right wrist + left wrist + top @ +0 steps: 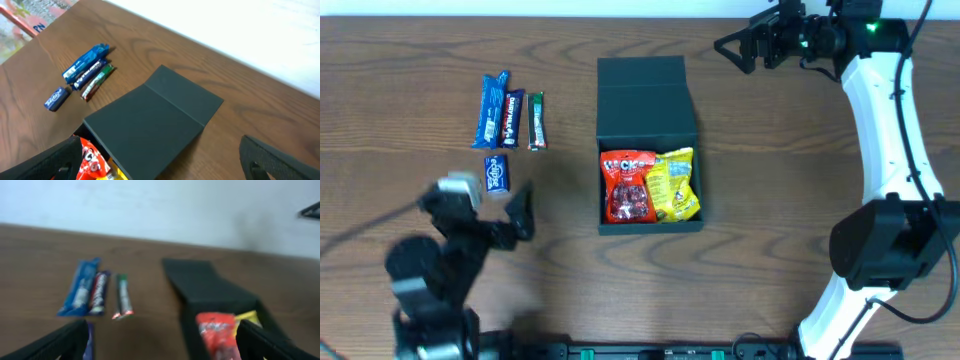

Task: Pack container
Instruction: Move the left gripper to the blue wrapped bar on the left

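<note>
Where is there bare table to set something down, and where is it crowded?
Bare wood between the snack bars and the container, and between the container and the right arm. Crowded at left, where four snacks sit close together.

- The overhead view looks straight down on the table, far edge at the top.
- The left wrist view sits low by the near-left part, facing the far edge; it is blurred.
- The right wrist view looks down from the far-right side, facing left, close over the container.
- All three share the container and the snack bars.
</note>
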`<action>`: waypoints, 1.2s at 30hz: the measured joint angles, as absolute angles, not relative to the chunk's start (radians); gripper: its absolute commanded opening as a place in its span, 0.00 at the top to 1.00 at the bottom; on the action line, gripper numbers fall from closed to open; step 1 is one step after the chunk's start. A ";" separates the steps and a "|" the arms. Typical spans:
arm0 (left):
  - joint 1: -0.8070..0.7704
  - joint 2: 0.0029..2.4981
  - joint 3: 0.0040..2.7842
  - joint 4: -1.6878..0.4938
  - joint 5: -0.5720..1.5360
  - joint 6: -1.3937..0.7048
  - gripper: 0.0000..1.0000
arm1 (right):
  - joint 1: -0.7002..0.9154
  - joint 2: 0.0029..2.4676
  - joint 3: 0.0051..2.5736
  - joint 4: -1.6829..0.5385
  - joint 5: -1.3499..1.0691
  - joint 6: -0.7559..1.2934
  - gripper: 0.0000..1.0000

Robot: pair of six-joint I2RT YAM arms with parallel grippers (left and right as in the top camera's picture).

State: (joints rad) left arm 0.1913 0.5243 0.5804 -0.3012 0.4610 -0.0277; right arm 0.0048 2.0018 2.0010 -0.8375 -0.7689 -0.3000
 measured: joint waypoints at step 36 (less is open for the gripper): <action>0.260 1.868 1.820 -0.748 0.435 0.201 0.05 | 0.008 2.002 2.001 -0.950 -0.770 -0.297 0.01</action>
State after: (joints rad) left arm 0.2596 1.8675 1.8202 -0.7479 0.4355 0.2008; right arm 0.0078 2.0018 2.0010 -0.9501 -0.7704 -0.2966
